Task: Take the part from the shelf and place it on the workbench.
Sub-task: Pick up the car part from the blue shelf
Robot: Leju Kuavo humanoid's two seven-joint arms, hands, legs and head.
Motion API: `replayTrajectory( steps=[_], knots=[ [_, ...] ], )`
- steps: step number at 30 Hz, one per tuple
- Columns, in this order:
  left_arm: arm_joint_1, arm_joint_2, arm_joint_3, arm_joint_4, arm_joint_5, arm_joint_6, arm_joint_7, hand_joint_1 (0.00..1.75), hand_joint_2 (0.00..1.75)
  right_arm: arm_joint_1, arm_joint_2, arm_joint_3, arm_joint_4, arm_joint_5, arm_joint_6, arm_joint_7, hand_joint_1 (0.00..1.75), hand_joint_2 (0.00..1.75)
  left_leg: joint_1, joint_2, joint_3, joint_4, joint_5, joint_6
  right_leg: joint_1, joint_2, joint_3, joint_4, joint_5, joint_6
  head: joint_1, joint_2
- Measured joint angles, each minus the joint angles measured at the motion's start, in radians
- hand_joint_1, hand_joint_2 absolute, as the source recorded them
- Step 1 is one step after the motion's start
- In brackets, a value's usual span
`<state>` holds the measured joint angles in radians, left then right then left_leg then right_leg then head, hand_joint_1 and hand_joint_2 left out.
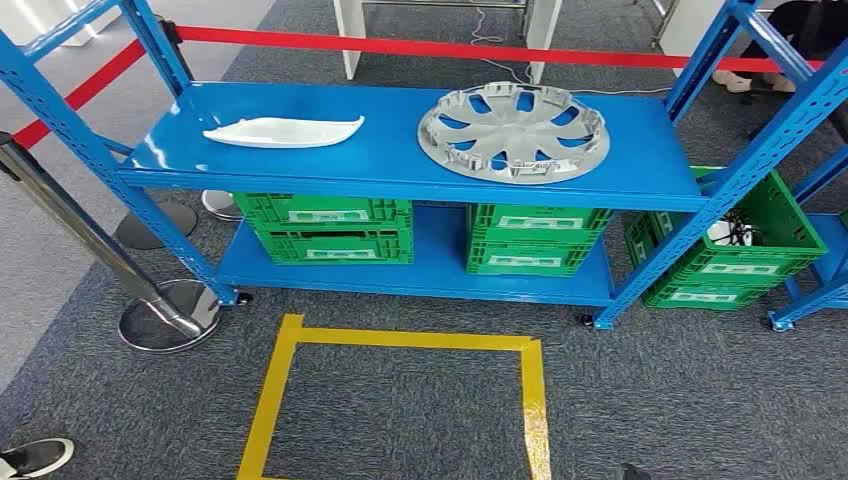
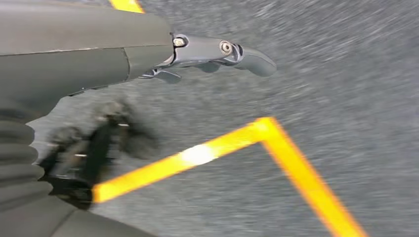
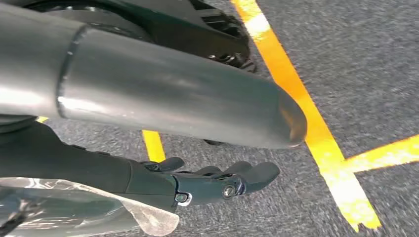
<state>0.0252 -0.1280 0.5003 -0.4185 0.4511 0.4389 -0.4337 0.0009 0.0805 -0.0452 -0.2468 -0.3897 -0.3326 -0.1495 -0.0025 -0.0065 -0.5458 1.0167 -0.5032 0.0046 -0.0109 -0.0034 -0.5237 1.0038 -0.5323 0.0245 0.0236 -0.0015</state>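
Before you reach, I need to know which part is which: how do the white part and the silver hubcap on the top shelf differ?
The white part is long, slim and pointed at its ends; the silver hubcap is round with spoke openings. The white part is smooth and plain, while the hubcap is grey and ribbed. The white part lies on the shelf's left side, the hubcap on its right and looks wider. Both lie flat on the blue top shelf, apart from each other.

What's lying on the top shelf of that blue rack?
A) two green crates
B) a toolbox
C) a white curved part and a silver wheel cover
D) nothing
C: the head view shows a white curved part and a silver wheel cover lying apart on the top shelf.
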Motion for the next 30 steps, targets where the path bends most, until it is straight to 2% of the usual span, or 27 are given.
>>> replayTrajectory(
  steps=[2,6,9,12,13,16,28,30],
  knots=[
    [0.000,-0.003,0.023,-0.017,-0.010,0.006,-0.017,0.00,0.00,-0.001,0.001,-0.002,0.002,-0.007,-0.004,-0.007,0.00,0.00,0.000,0.000,0.000,0.000,0.000,0.000,0.000,0.000,0.000,0.000,0.000,0.000,0.000,0.000],
    [0.001,-0.020,0.086,-0.101,-0.075,0.024,-0.079,0.00,0.00,-0.003,0.006,-0.012,0.008,-0.028,-0.013,-0.039,0.00,1.75,0.000,0.000,0.000,0.000,0.000,0.000,0.000,0.000,0.000,0.000,0.000,0.000,0.000,0.000],
    [0.004,-0.032,0.095,-0.176,-0.149,0.025,-0.105,0.00,0.00,-0.003,0.007,-0.022,0.010,-0.032,-0.017,-0.061,0.00,1.75,0.000,0.000,0.000,0.000,0.000,0.000,0.000,0.000,0.000,0.000,0.000,0.000,0.000,0.000],
    [0.006,-0.043,0.096,-0.247,-0.220,0.026,-0.119,0.00,0.00,-0.004,0.008,-0.029,0.012,-0.032,-0.021,-0.080,0.00,0.44,0.000,0.000,0.000,0.000,0.000,0.000,0.000,0.000,0.000,0.000,0.000,0.000,0.000,0.000],
    [0.008,-0.045,0.094,-0.268,-0.239,0.026,-0.121,0.00,0.00,-0.004,0.009,-0.030,0.012,-0.032,-0.023,-0.085,0.00,0.44,0.000,0.000,0.000,0.000,0.000,0.000,0.000,0.000,0.000,0.000,0.000,0.000,0.000,0.000],
    [0.025,-0.056,0.072,-0.361,-0.299,0.024,-0.125,0.00,0.00,-0.005,0.011,-0.037,0.014,-0.030,-0.027,-0.103,0.00,1.75,0.000,0.000,0.000,0.000,0.000,0.000,0.000,0.000,0.000,0.000,0.000,0.000,0.000,0.000],
    [0.079,-0.068,-0.178,-0.725,-0.502,0.002,-0.121,0.00,0.00,-0.008,0.024,-0.069,0.017,-0.006,-0.032,-0.162,0.00,1.75,-0.003,0.000,-0.001,0.004,0.000,0.002,-0.002,0.000,0.000,-0.001,0.002,0.003,0.000,0.000],
    [0.087,-0.068,-0.221,-0.780,-0.532,0.005,-0.120,0.00,0.00,-0.008,0.028,-0.073,0.019,0.001,-0.033,-0.171,0.00,0.87,-0.005,0.000,-0.002,0.008,-0.002,0.005,-0.005,-0.001,0.000,-0.002,0.003,0.006,0.000,0.000]
  ],
)
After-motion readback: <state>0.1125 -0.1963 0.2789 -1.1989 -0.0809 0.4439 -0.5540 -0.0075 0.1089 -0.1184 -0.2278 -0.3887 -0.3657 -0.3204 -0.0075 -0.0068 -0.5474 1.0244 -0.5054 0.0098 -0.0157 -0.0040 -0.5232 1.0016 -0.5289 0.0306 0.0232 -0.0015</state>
